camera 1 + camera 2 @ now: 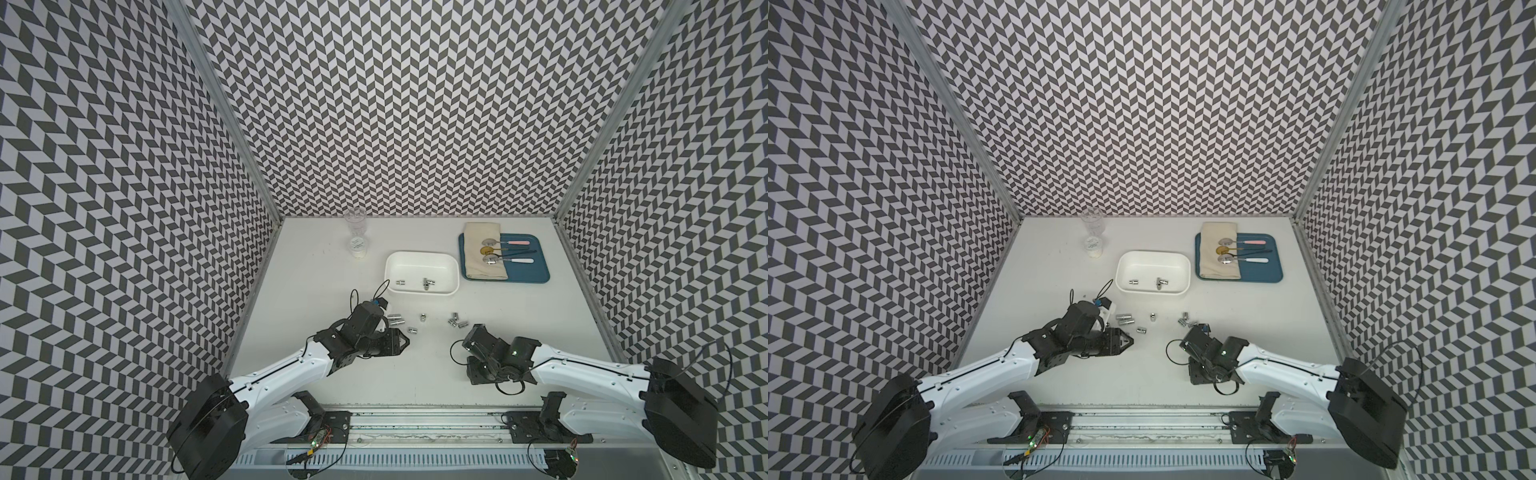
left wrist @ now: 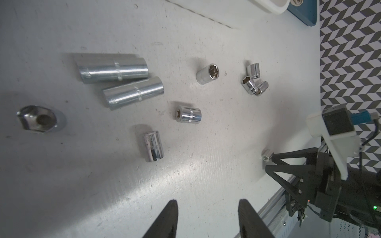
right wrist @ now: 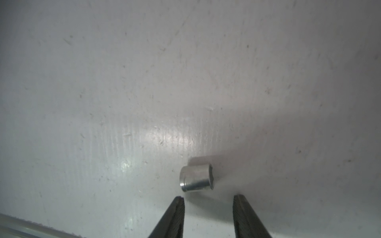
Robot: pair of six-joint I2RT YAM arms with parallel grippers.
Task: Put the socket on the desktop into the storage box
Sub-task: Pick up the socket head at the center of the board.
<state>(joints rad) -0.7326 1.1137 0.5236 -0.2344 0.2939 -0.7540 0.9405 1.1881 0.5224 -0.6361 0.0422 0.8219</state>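
Several chrome sockets already lie in the storage box, close to its near wall. Many more are scattered on the desktop between the box and the two arms, so the task looks partway through.

The step in hand appears to be a pick by the right arm. The right gripper points down at the desktop with its jaws apart and nothing between them. A small socket lies on its side just beyond the fingertips, a little toward one finger and not yet inside the gap. Its axis runs roughly across the gap, so closing would probably catch it by its two ends.

The next move calls for a short advance and descent until the fingers straddle it, then a firm close, a lift and a carry to the box, which sits ahead and somewhat to the robot's left. Being round, the piece may roll if a finger nudges it first.

The left gripper hangs low over bare desktop, also spread and empty. A short socket lies ahead of it, and two long deep sockets lie side by side farther on.
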